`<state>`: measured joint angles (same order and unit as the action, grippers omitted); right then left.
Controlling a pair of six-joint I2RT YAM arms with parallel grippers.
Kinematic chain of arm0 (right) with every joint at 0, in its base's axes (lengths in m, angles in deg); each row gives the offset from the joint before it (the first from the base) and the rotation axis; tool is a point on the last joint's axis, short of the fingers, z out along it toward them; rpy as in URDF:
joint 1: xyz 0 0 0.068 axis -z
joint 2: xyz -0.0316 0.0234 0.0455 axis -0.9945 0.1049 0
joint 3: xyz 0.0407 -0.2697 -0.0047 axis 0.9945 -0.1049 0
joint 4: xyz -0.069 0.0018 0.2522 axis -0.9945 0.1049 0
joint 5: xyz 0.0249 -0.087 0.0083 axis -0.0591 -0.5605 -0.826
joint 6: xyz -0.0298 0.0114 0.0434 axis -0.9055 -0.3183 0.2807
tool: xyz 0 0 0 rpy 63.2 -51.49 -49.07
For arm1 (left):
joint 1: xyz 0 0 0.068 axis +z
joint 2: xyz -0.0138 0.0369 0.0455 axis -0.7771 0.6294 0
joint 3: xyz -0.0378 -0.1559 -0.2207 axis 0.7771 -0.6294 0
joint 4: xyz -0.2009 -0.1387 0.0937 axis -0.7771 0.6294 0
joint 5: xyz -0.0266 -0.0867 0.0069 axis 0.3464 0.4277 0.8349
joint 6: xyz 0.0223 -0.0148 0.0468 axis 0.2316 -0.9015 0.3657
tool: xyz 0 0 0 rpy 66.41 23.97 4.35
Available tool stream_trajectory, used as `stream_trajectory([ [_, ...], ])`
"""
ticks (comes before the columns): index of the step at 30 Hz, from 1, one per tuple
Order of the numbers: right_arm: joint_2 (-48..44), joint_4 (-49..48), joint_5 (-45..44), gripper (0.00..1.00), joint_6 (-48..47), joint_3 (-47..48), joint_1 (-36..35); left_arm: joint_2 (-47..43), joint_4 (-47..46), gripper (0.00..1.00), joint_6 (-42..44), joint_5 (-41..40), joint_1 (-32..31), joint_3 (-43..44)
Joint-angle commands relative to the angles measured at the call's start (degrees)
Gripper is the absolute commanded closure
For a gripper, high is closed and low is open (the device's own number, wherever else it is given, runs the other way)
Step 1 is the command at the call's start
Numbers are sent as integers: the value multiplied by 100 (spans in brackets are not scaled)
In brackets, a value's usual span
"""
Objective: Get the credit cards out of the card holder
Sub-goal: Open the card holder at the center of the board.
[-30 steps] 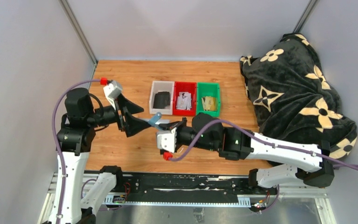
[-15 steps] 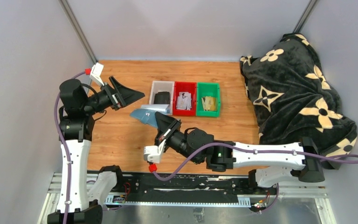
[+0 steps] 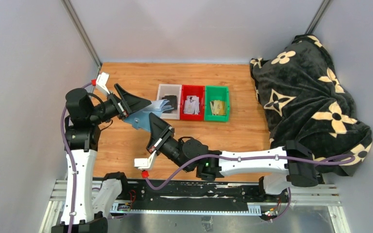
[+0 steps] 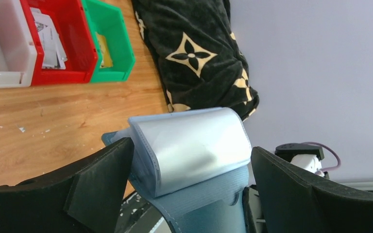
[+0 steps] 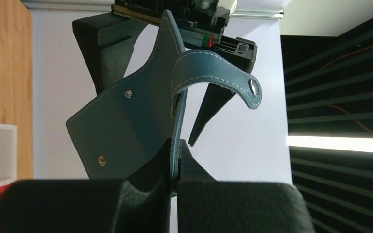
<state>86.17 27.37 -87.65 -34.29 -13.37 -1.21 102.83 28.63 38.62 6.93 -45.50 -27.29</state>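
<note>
The right gripper point(image 5: 175, 153) has swung to the left and a little farther from the arm bases, its arm now stretched out across in front of them; its red-tipped cable end has travelled left with it; the card holder point(image 3: 143, 118) pinched in it has gone along, from a small blue sliver near the bins to a wider, unfolded sheet further left, one end now overlapping the near left corner of the white bin point(image 3: 169, 86) in the top view; the left gripper point(image 4: 193, 149) first lifted and drew back toward the far left, then came forward again to the holder, its wrist turned so that its white block sits higher and further left
</note>
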Motion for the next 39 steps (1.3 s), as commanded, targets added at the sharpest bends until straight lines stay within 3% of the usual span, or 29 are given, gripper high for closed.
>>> stream_trajectory([
  [1,260,-1374,-73,100,-1202,-6,-25,-5,151,0,-77,207,13,-66],
  [8,574,-1528,-290,100,-1042,43,-41,-69,-516,0,-354,453,17,-21],
  [10,601,-1528,-617,100,-782,54,-42,38,40,0,543,233,45,337],
  [12,681,-1766,-984,100,-636,50,-12,270,1183,0,1807,-563,92,1251],
  [15,925,-2522,-1680,100,-758,97,68,418,1628,0,2360,-1341,308,1840],
  [20,1544,-3798,-2364,100,-1297,505,265,296,1691,0,2149,-1349,443,1814],
  [25,1957,-3974,-2729,100,-1266,1163,318,6,1974,0,2006,-1220,448,1459],
  [31,2199,-4079,-2784,100,-1243,1634,346,36,2214,7,1872,-1167,443,1250],
  [35,2266,-4079,-2777,100,-1248,1717,300,82,1139,15,979,-1076,443,946],
  [39,2322,-3953,-2785,100,-1105,1745,226,122,36,16,-107,-955,443,727],
])
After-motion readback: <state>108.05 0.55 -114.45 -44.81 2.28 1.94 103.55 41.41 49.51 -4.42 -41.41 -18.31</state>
